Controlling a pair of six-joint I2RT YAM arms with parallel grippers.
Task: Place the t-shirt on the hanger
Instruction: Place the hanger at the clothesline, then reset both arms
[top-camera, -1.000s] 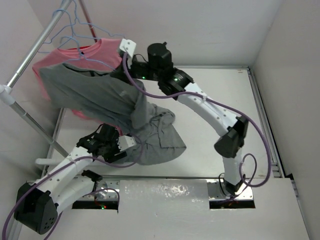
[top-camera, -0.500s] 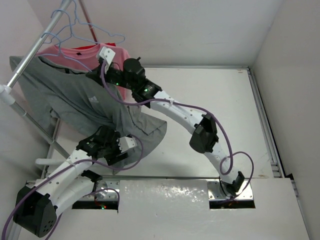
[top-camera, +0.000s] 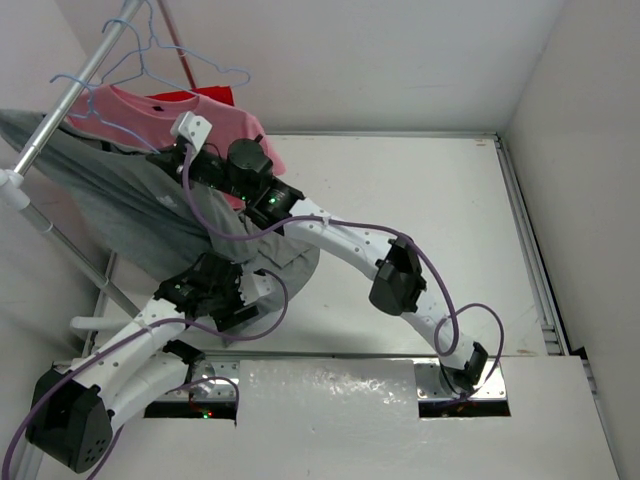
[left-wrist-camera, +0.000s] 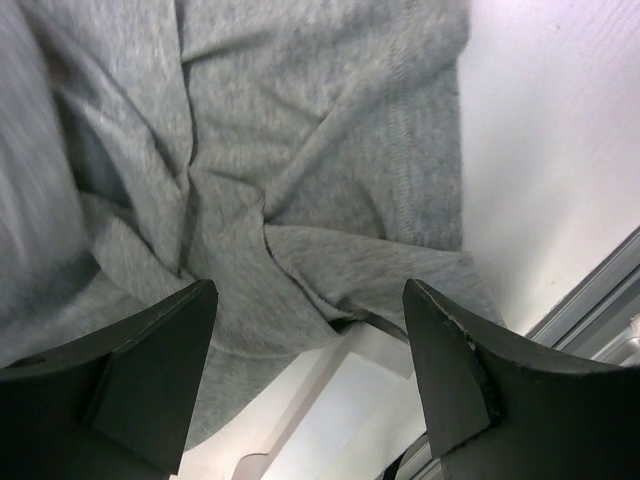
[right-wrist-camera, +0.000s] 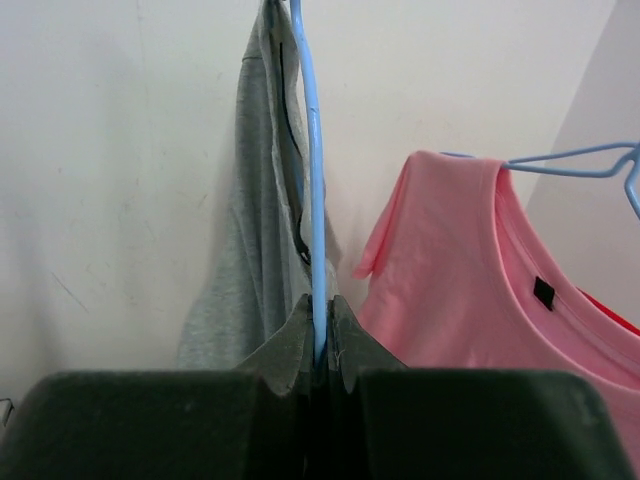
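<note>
The grey t-shirt (top-camera: 130, 215) hangs on the pale-blue hanger (top-camera: 118, 134) at the upper left, close to the rail, with its hem trailing down by the left arm. My right gripper (top-camera: 172, 150) is shut on the hanger's wire. In the right wrist view the fingers (right-wrist-camera: 290, 350) pinch the blue hanger (right-wrist-camera: 313, 200), with the grey t-shirt (right-wrist-camera: 250, 260) draped behind it. My left gripper (top-camera: 236, 293) is open and empty above the shirt's lower part. The left wrist view shows the gripper's open jaws (left-wrist-camera: 305, 335) above bunched grey t-shirt fabric (left-wrist-camera: 290, 150).
A metal rail (top-camera: 70, 95) runs diagonally at the upper left. On it hang a pink t-shirt (top-camera: 210, 115) on its own hanger, spare blue hangers (top-camera: 150, 45) and something red (top-camera: 190, 95). The pink t-shirt (right-wrist-camera: 470, 290) is right of the held hanger. The white table (top-camera: 430, 200) lies to the right.
My right arm has swung left toward the rail with the hanger, and the grey t-shirt has moved left with it. The left arm has stayed put.
</note>
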